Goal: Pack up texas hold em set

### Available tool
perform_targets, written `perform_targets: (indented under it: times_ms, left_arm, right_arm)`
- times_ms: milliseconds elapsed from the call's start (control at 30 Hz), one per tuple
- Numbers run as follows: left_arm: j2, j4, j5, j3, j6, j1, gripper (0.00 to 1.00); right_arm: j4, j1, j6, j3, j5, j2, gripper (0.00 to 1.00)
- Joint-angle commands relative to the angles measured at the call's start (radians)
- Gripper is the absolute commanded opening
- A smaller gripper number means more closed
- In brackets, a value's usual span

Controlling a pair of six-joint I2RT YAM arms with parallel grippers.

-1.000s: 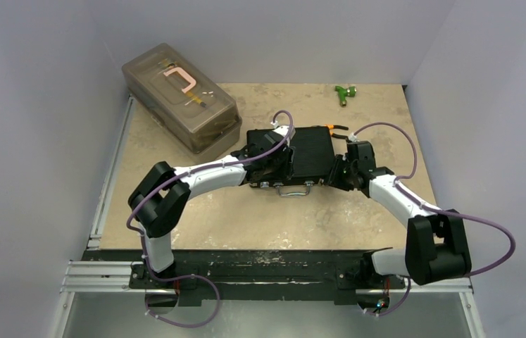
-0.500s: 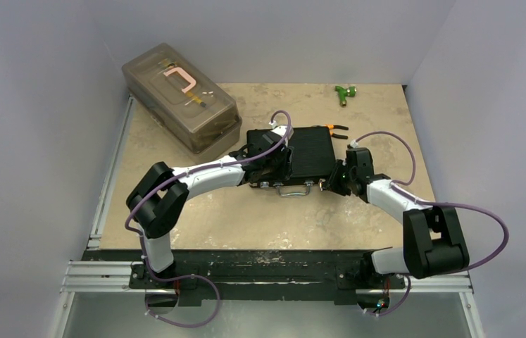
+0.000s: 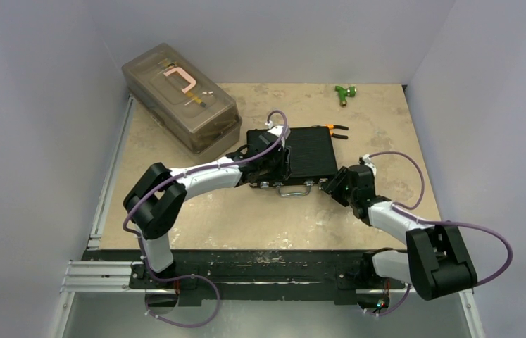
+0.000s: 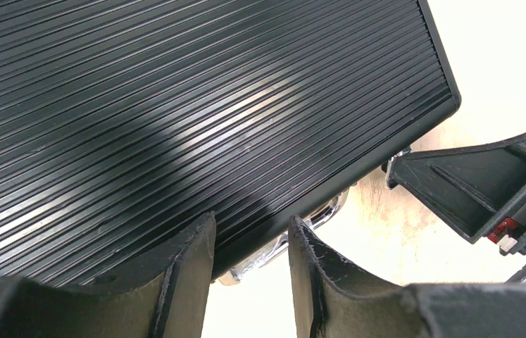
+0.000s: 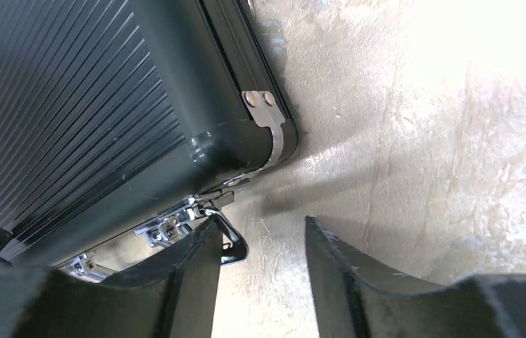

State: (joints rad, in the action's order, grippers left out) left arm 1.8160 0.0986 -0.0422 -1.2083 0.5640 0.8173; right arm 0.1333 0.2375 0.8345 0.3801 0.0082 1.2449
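The black ribbed briefcase (image 3: pixel 307 155) lies shut in the middle of the table, its silver handle (image 3: pixel 295 190) facing the near edge. Chips, cards and dice are out of view. My left gripper (image 3: pixel 277 167) is open and empty over the lid's near left part. In the left wrist view (image 4: pixel 249 229) one finger lies over the ribbed lid (image 4: pixel 175 105), and the silver handle (image 4: pixel 302 232) shows between the fingers. My right gripper (image 3: pixel 334 185) is open and empty at the case's near right corner. In the right wrist view (image 5: pixel 260 229) its left finger is beside a latch (image 5: pixel 200 210) whose flap hangs loose.
A large translucent grey-brown box (image 3: pixel 179 95) stands at the back left. Orange-handled pliers (image 3: pixel 337 130) lie just behind the case. A small green object (image 3: pixel 345 92) lies near the back wall. Walls close in on both sides, and a metal rail (image 3: pixel 267 271) runs along the near edge.
My right gripper has drawn back from the case's right side toward the near edge, to its near right corner. My left gripper has shifted slightly over the lid.
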Motion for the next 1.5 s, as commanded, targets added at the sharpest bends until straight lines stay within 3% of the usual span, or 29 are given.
perform_targets:
  times_ms: [0,300,400,467,533,600,633,833,933,1200,1467]
  left_arm:
    - [0.008,0.127,0.013,0.058,0.011,-0.004,0.41]
    - [0.009,0.113,0.019,0.064,0.014,-0.004,0.41]
    - [0.015,0.116,0.021,0.063,0.013,-0.004,0.41]
    - [0.017,0.116,0.021,0.064,0.015,-0.004,0.4]
    - [0.018,0.115,0.023,0.066,0.018,-0.004,0.4]
    - [0.018,0.115,0.024,0.068,0.019,-0.004,0.4]
    - [0.019,0.114,0.025,0.07,0.02,-0.004,0.4]
    - [0.017,0.104,0.03,0.079,0.025,-0.004,0.39]
    - [0.019,0.103,0.031,0.083,0.027,-0.004,0.39]
    - [0.016,0.101,0.033,0.087,0.025,-0.004,0.39]
    - [0.017,0.101,0.036,0.088,0.025,-0.004,0.39]
  right_arm:
    - [-0.155,0.009,0.03,-0.06,0.083,-0.085,0.5]
    - [-0.418,0.014,-0.047,0.026,0.136,-0.27,0.53]
    - [-0.446,0.014,-0.138,0.096,0.056,-0.265,0.7]
    - [-0.483,0.014,-0.203,0.169,0.003,-0.237,0.78]
    - [-0.545,0.014,-0.255,0.243,-0.004,-0.2,0.79]
    - [-0.55,0.014,-0.296,0.28,-0.026,-0.182,0.7]
    - [-0.552,0.014,-0.309,0.292,-0.064,-0.164,0.57]
    - [-0.582,0.067,-0.335,0.309,-0.069,-0.13,0.26]
    - [-0.585,0.095,-0.355,0.323,-0.043,-0.123,0.17]
    - [-0.567,0.113,-0.358,0.329,-0.004,-0.083,0.15]
    - [-0.438,0.116,-0.267,0.203,-0.003,-0.014,0.15]
